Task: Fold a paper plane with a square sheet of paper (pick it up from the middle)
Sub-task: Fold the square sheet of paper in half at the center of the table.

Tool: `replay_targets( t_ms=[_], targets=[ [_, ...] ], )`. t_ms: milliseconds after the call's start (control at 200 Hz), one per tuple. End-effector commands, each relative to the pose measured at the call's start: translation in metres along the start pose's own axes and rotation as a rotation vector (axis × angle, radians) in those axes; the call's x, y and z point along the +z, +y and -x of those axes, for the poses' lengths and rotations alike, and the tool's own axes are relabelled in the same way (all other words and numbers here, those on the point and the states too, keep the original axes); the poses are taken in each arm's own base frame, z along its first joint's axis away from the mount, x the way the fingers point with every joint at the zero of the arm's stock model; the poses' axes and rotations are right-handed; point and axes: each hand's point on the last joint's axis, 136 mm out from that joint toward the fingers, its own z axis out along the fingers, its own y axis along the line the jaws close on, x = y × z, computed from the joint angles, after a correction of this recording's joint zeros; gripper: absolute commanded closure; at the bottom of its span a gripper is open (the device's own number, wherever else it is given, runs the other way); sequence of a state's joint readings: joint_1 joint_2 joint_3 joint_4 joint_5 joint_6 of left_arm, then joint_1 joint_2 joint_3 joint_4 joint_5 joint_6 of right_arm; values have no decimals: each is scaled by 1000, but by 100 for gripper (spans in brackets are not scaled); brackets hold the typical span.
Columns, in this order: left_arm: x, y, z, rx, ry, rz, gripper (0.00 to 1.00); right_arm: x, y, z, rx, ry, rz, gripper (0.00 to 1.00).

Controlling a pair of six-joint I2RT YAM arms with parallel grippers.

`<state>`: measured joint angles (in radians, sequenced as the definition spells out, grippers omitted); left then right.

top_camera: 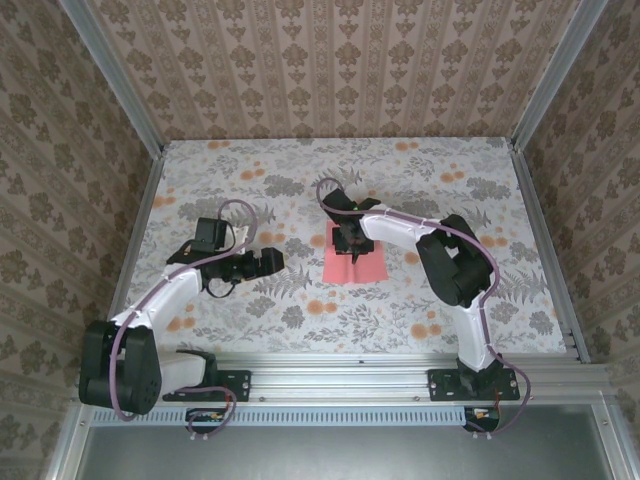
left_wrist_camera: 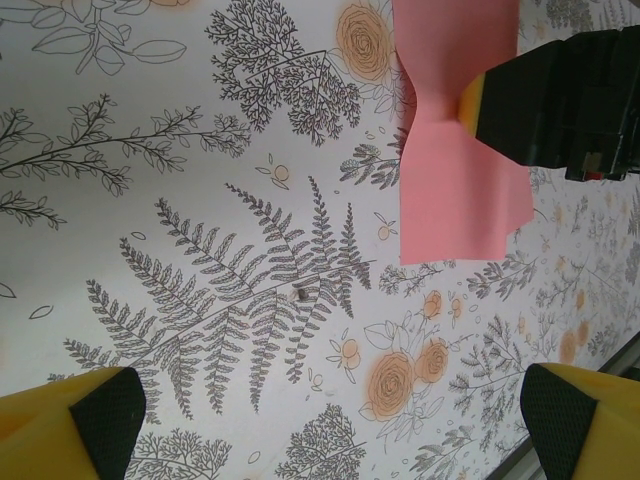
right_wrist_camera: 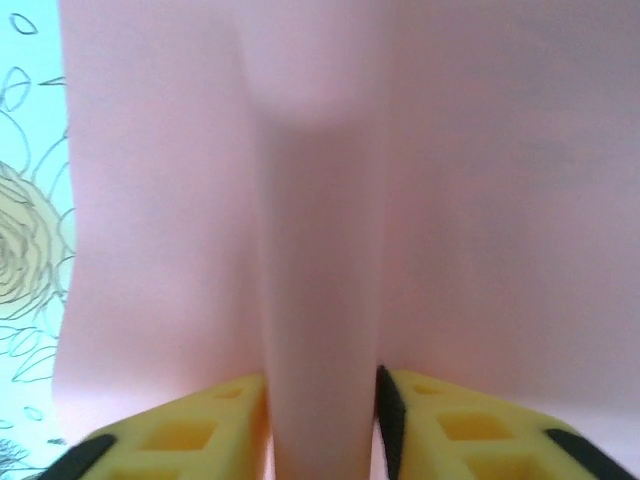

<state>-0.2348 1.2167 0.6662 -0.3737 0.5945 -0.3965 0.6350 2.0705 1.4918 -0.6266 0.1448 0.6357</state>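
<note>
Two hands up top: right hand sits on the paper mid-frame, left hand wide open left of it. Left wrist: paper upper right, buckled. Right wrist: right hand pinches its centre ridge. Looks thin, floppy, easily creased.

It was a lab test booth dressed like a home (not a real room). Behind the aluminium rail anchoring the left arm and right arm lay a floral-covered table, boxed by wallpapered panels.
</note>
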Motion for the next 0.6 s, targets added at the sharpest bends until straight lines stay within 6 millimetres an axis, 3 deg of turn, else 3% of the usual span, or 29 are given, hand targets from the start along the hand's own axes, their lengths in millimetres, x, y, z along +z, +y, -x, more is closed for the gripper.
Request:
replay_targets(
  t_ms=[0, 305, 595],
  targets=[
    [-7, -8, 11, 25, -18, 2, 0, -21, 10, 4, 2, -19, 67, 67],
    [-24, -16, 18, 49, -42, 23, 0, -44, 43, 9, 37, -13, 236, 76],
    [-52, -37, 29, 81, -99, 11, 0, -104, 94, 27, 101, -41, 567, 75]
  ],
)
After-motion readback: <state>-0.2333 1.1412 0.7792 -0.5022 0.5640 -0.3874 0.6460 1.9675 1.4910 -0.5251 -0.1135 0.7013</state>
